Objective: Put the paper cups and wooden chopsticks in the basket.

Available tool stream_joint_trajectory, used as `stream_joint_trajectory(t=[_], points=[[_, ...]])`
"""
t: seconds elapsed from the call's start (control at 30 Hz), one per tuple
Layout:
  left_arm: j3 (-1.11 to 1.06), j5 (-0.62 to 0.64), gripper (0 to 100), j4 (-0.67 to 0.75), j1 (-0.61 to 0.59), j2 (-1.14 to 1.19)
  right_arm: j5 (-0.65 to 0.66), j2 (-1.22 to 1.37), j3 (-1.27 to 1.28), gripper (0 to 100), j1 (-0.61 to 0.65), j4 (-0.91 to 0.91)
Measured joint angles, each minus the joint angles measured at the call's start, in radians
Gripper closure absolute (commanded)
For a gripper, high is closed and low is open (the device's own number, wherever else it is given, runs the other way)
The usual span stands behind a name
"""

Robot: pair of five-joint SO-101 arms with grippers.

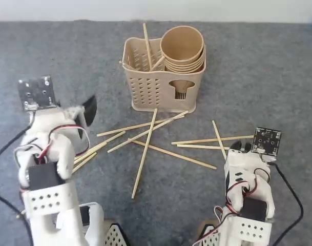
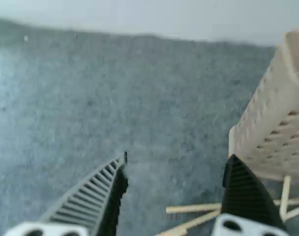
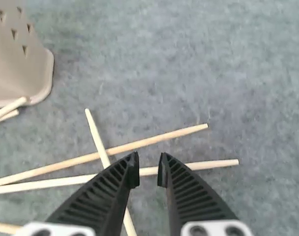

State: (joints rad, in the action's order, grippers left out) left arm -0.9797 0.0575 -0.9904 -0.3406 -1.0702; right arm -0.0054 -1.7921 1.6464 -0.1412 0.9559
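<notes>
The right arm's black ribbed gripper (image 3: 148, 164) hangs just above the nearest loose pale wooden chopsticks (image 3: 188, 168). Its jaws are parted only a crack and grasp nothing. Those sticks run from one finger toward the other, so a wrist turn looks needed. A crossing stick (image 3: 97, 137) passes under one finger and seems better aligned.

The left arm's gripper (image 2: 178, 160) is spread wide and empty over the grey felted worktop (image 2: 90, 88). A fan of chopsticks (image 1: 145, 130) lies between it and the beige perforated plastic basket (image 1: 161, 89) beyond, which already holds stacked brown paper cups (image 1: 182, 46) and a few upright sticks (image 1: 147, 43).
</notes>
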Motion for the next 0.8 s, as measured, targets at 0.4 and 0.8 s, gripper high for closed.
stream_joint_trajectory(t=[0.4, 0.8], points=[[-0.336, -0.051, 70, 0.029, -0.057, 0.000, 0.000, 0.032, -0.112, 91.9, 0.110, 0.077], [-0.446, -0.092, 70, 0.163, -0.057, 0.000, -0.032, 0.806, -0.554, 91.8, 0.222, 0.074]])
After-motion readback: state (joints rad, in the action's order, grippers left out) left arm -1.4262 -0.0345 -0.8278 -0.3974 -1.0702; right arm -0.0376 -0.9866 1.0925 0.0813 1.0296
